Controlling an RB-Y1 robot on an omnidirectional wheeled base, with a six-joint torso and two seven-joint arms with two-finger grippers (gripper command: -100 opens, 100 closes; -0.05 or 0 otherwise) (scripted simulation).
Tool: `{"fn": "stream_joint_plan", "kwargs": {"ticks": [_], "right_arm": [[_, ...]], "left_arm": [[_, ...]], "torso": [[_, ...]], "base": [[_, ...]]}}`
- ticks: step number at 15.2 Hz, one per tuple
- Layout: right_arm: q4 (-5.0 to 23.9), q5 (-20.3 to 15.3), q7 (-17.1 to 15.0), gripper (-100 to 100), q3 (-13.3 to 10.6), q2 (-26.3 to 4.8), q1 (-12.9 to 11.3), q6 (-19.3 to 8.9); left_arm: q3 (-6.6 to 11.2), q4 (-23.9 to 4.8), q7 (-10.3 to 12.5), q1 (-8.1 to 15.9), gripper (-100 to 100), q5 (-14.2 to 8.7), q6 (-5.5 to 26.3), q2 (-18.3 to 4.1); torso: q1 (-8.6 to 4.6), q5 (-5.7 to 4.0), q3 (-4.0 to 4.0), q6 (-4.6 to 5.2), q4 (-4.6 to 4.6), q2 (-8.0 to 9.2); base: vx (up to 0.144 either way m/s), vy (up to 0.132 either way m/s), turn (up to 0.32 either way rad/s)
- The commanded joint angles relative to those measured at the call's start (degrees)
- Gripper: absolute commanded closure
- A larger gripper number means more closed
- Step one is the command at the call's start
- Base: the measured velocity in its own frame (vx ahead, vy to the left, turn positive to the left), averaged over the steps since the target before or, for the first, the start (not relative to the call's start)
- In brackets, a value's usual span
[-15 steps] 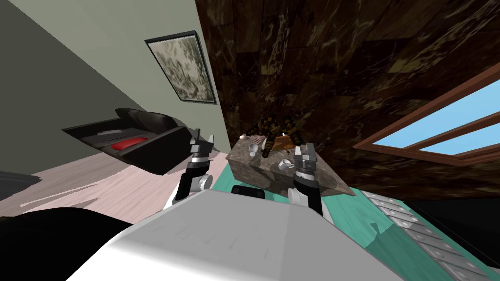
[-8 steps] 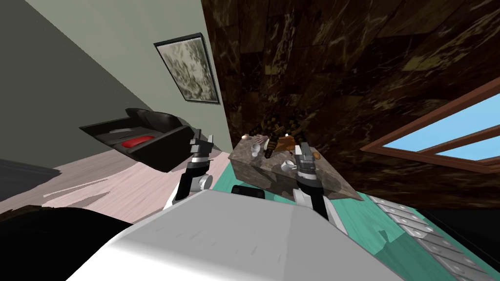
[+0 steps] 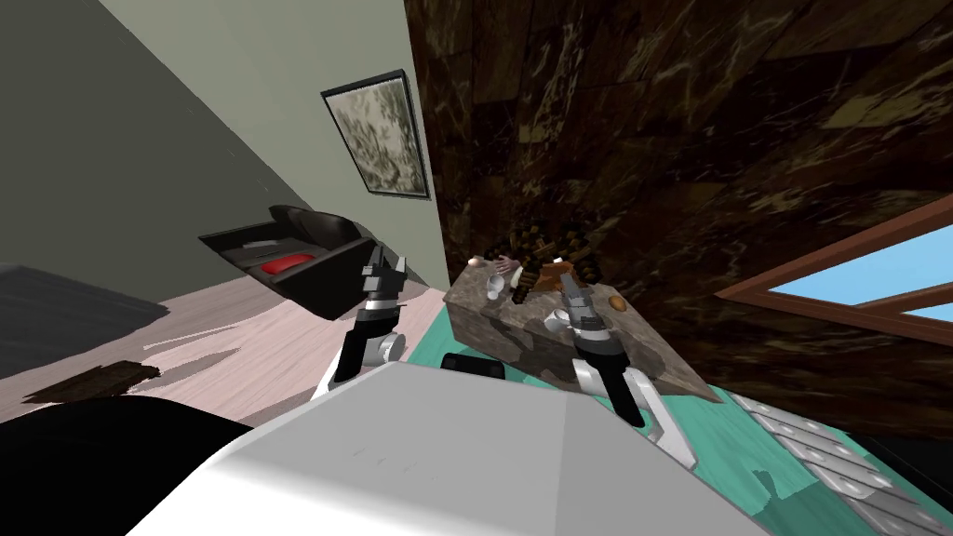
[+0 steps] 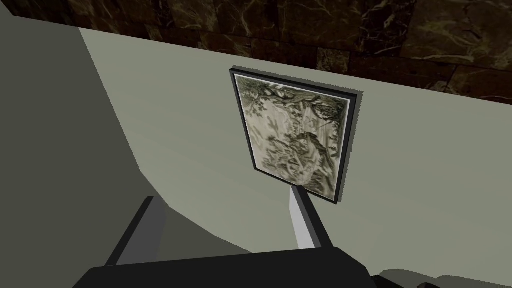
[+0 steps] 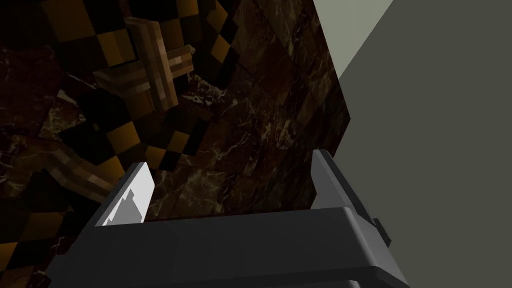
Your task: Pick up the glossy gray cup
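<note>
A low marble-topped table (image 3: 493, 326) stands ahead by the dark marble wall. Two pale glossy cups sit on it: one cup (image 3: 493, 285) towards the far left end, and a second cup (image 3: 557, 322) nearer me, partly hidden behind my right wrist. My right gripper (image 3: 568, 287) hangs above the table just beyond the nearer cup. Its fingers are open and empty in the right wrist view (image 5: 230, 185), pointing at the dark wall and a checkered chair. My left gripper (image 3: 383, 265) is raised left of the table, open (image 4: 225, 215).
On the table also lie a dark stick-like thing (image 3: 521, 284), a brown object (image 3: 557, 272), an orange ball (image 3: 617, 302) and a pale egg shape (image 3: 475, 261). A checkered chair (image 3: 549, 244) stands behind it. A black armchair with a red cushion (image 3: 279, 265) is to the left. A teal rug (image 3: 433, 326) lies underneath.
My view has swung, so the table and armchair sit further right in the picture. My right forearm now leans in from the right, with the gripper over the nearer cup. The left arm holds still.
</note>
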State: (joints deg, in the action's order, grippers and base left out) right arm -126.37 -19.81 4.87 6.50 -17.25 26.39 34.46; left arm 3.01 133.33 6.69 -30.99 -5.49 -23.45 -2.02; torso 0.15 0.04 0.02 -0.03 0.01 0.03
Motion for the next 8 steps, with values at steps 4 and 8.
{"fn": "stream_joint_plan", "kwargs": {"ticks": [4,8], "right_arm": [[1.46,-6.59,3.76,-100,3.27,-6.52,-2.01,3.69],[2.09,-11.20,5.19,-100,4.51,-10.25,-2.77,5.12]], "left_arm": [[0.00,0.00,0.00,0.00,0,0.00,0.00,0.00],[0.00,0.00,0.00,0.00,0,0.00,0.00,0.00]], "torso": [[0.02,0.01,0.01,0.01,0.00,0.02],[-0.01,0.00,0.01,0.01,0.00,0.01]], "base": [[-0.011,0.047,0.136],[-0.009,0.038,0.095]]}}
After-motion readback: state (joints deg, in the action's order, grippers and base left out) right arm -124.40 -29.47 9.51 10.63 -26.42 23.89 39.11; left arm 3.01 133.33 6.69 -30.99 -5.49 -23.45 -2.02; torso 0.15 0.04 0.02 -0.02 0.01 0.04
